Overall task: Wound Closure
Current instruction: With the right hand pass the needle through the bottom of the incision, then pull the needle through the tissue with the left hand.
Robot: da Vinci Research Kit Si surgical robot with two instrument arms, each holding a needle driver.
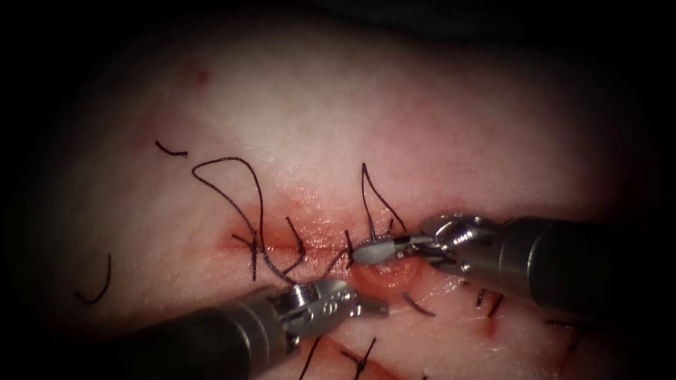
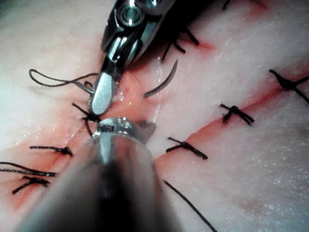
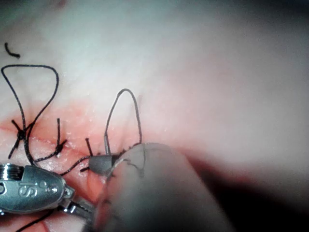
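Note:
The tissue (image 1: 394, 127) has a horizontal cut (image 1: 282, 246) with several stitches across it. My right tool (image 1: 373, 252) comes in from the right with its jaws shut, their tip pressed to the cut near its right end. It appears to hold the needle (image 1: 377, 193), whose thread rises from the jaws in a narrow loop (image 3: 126, 104). My left tool (image 1: 370, 307) lies just below the cut with its jaws shut and nothing seen between them. More thread (image 1: 232, 179) loops on the left and runs down under its wrist. A short curved grey piece (image 2: 163, 81), the needle's front end, comes out of the tissue beside both tools.
Cut ends of thread lie loose on the tissue at the far left (image 1: 98, 285) and upper left (image 1: 171, 150). Other stitched cuts with knots (image 2: 235, 113) lie below and to the right. Red fluid (image 1: 384, 278) stains the tissue around the tool tips.

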